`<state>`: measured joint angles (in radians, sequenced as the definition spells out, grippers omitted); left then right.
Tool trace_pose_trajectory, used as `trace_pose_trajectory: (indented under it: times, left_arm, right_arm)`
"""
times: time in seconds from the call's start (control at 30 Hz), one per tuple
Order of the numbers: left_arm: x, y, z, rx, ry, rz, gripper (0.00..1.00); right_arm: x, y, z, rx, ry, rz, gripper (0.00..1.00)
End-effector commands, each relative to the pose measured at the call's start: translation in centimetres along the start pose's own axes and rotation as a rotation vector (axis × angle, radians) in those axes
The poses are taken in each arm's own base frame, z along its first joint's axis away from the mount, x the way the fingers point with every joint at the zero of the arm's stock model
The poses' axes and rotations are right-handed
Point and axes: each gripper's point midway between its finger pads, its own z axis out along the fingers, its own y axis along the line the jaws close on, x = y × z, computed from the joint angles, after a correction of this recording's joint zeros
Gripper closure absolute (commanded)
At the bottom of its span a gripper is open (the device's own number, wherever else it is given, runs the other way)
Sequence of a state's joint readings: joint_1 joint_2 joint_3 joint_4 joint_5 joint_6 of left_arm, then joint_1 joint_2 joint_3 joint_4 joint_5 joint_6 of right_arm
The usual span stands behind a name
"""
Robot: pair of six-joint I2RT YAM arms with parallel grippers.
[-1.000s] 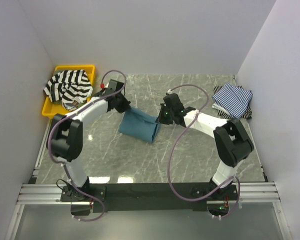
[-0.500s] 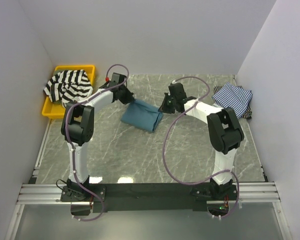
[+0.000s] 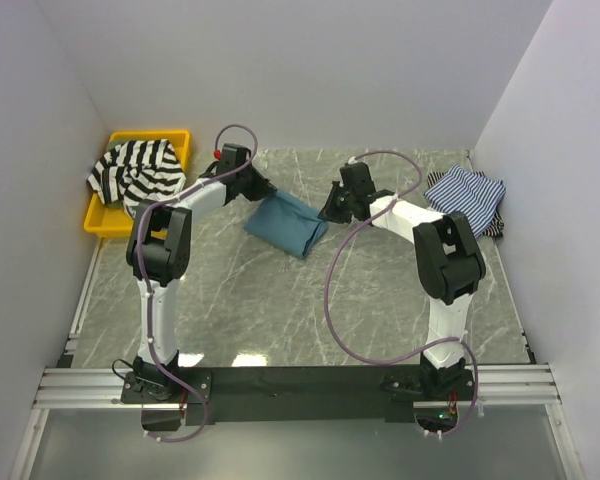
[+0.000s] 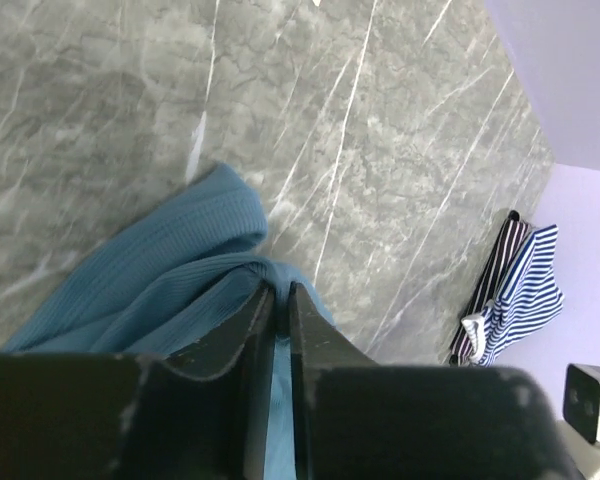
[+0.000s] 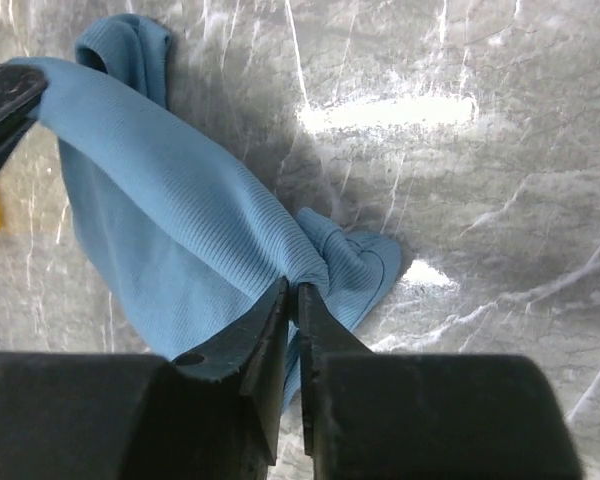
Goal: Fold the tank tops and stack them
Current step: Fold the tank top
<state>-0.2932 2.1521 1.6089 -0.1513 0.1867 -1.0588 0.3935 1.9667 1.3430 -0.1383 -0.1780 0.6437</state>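
**Top view:** teal tank top [image 3: 285, 222] lies mid-table, a bit left of centre, bunched into a rough rectangle. Its long axis runs far-left to near-right. L gripper [image 3: 265, 192] is at its far-left corner and R gripper [image 3: 327, 212] at its right end, so the cloth spans between the two and hangs to the near side of that line. Thin-striped tops [image 3: 465, 198] sit far right, closer to the R arm. B/w striped top [image 3: 135, 172] is in the yellow tray [image 3: 175, 135], far left.

**L wrist:** fingers nearly pressed together, with a thin fold of teal cloth pinched between them. The rest of the top spreads away to the left of the tips.

**R wrist:** jaws close together, nipping a gathered bunch of teal at the tips. The cloth runs taut from there towards the L claw, up-left in this view.

Prob next: both grippers open, let go of the teal top and draw back.
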Motion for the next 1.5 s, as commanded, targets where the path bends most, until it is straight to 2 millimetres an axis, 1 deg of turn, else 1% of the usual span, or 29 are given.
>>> trace_pose_trajectory:
  times: [0.0, 0.2, 0.3, 0.33, 0.4, 0.53, 0.57, 0.63, 0.7, 0.73, 0.77, 0.8, 0.83, 0.87, 0.9, 0.93, 0.97, 1.0, 1.03, 1.07, 1.13, 1.2, 1.27, 1.3, 1.33, 1.37, 1.4, 1.43, 1.47]
  left_arm:
    - [-1.4, -2.3, 0.3, 0.095, -0.032, 0.023, 0.84]
    - [-1.9, -2.7, 0.3, 0.133, -0.032, 0.043, 0.71]
    - [-2.3, -4.0, -0.4, 0.169, -0.040, 0.069, 0.60]
    - [-2.4, -4.4, -0.6, 0.180, -0.046, 0.082, 0.54]
    - [-2.9, -5.5, -1.6, 0.207, -0.060, 0.101, 0.45]
    - [-4.6, -8.1, -4.3, 0.274, -0.114, 0.148, 0.37]
    - [-4.9, -9.0, -5.4, 0.295, -0.129, 0.162, 0.37]
    - [-5.1, -9.4, -6.5, 0.297, -0.141, 0.175, 0.36]
    - [-5.4, -10.4, -8.5, 0.319, -0.165, 0.190, 0.36]
    - [-5.0, -9.6, -8.7, 0.302, -0.162, 0.183, 0.36]
    - [-5.1, -10.2, -10.3, 0.315, -0.182, 0.182, 0.35]
    - [-4.9, -9.9, -10.9, 0.312, -0.184, 0.170, 0.35]
    - [-4.2, -8.7, -11.0, 0.287, -0.173, 0.162, 0.36]
    - [-4.1, -8.4, -12.1, 0.272, -0.186, 0.154, 0.36]
    - [-3.8, -7.9, -12.4, 0.254, -0.185, 0.142, 0.37]
    - [-2.9, -5.9, -12.2, 0.202, -0.164, 0.124, 0.37]
    - [-2.8, -5.7, -13.0, 0.198, -0.175, 0.118, 0.38]
    - [-2.4, -5.3, -13.4, 0.194, -0.179, 0.099, 0.39]
    - [-0.9, -3.5, -12.9, 0.171, -0.156, 0.092, 0.39]
    - [-0.8, -3.6, -13.4, 0.183, -0.171, 0.090, 0.39]
    - [0.8, -2.0, -12.8, 0.148, -0.142, 0.080, 0.40]
    - [1.6, -2.1, -12.2, 0.172, -0.121, 0.091, 0.42]
    - [3.0, -2.3, -11.2, 0.172, -0.084, 0.110, 0.43]
    - [3.5, -2.1, -10.7, 0.152, -0.083, 0.128, 0.43]
    - [5.0, -2.5, -9.8, 0.137, -0.055, 0.149, 0.43]
    - [5.5, -2.8, -9.3, 0.135, -0.051, 0.161, 0.44]
    - [6.5, -2.2, -8.8, 0.102, -0.024, 0.168, 0.45]
    - [7.2, -2.3, -8.3, 0.082, -0.028, 0.168, 0.46]
    - [7.7, -1.8, -7.6, 0.063, -0.018, 0.160, 0.46]
  right_arm:
    - [-2.5, 1.4, -0.4, -0.038, -0.060, 0.009, 0.83]
    - [-3.8, 1.3, -1.6, -0.021, -0.106, 0.014, 0.68]
    - [-4.4, 1.1, -2.2, -0.013, -0.122, 0.016, 0.59]
    - [-4.6, 1.1, -2.3, -0.008, -0.130, 0.017, 0.57]
    - [-4.8, 1.0, -2.7, -0.002, -0.137, 0.015, 0.52]
    - [-5.4, 1.0, -3.5, 0.008, -0.158, 0.012, 0.48]
    - [-5.7, 1.2, -4.1, 0.004, -0.170, 0.009, 0.46]
    - [-5.9, 1.2, -4.5, 0.007, -0.181, 0.010, 0.45]
    - [-6.1, 1.3, -5.2, 0.013, -0.191, 0.002, 0.44]
    - [-6.1, 1.2, -5.4, 0.017, -0.194, -0.003, 0.44]
    - [-6.2, 1.1, -6.0, 0.029, -0.197, -0.005, 0.44]
    - [-6.2, 1.0, -6.2, 0.039, -0.199, -0.008, 0.44]
    - [-5.8, 0.6, -6.4, 0.053, -0.196, -0.012, 0.43]
    - [-6.1, 0.5, -7.3, 0.063, -0.217, -0.014, 0.43]
    - [-6.1, 0.3, -7.7, 0.070, -0.224, -0.015, 0.43]
    - [-5.2, -0.1, -7.9, 0.078, -0.210, -0.016, 0.42]
    - [-5.1, 0.2, -8.7, 0.070, -0.221, -0.022, 0.42]
    - [-4.3, 0.7, -8.9, 0.062, -0.213, -0.037, 0.42]
    - [-3.3, -0.1, -8.8, 0.090, -0.209, -0.044, 0.42]
    - [-3.0, 0.4, -9.1, 0.083, -0.215, -0.057, 0.42]
    - [-1.4, 0.6, -8.8, 0.101, -0.197, -0.085, 0.41]
    - [-0.9, 0.5, -8.2, 0.114, -0.188, -0.100, 0.41]
    - [-1.5, 0.4, -7.4, 0.139, -0.204, -0.123, 0.41]
    - [-2.1, 0.5, -7.0, 0.145, -0.220, -0.138, 0.41]
    - [-3.5, 0.4, -6.3, 0.177, -0.247, -0.168, 0.39]
    - [-3.8, 0.2, -5.7, 0.195, -0.238, -0.189, 0.39]
    - [-4.2, 0.4, -5.1, 0.196, -0.235, -0.210, 0.39]
    - [-5.5, 1.3, -4.9, 0.187, -0.251, -0.226, 0.39]
    - [-4.7, 0.7, -3.4, 0.199, -0.201, -0.260, 0.39]
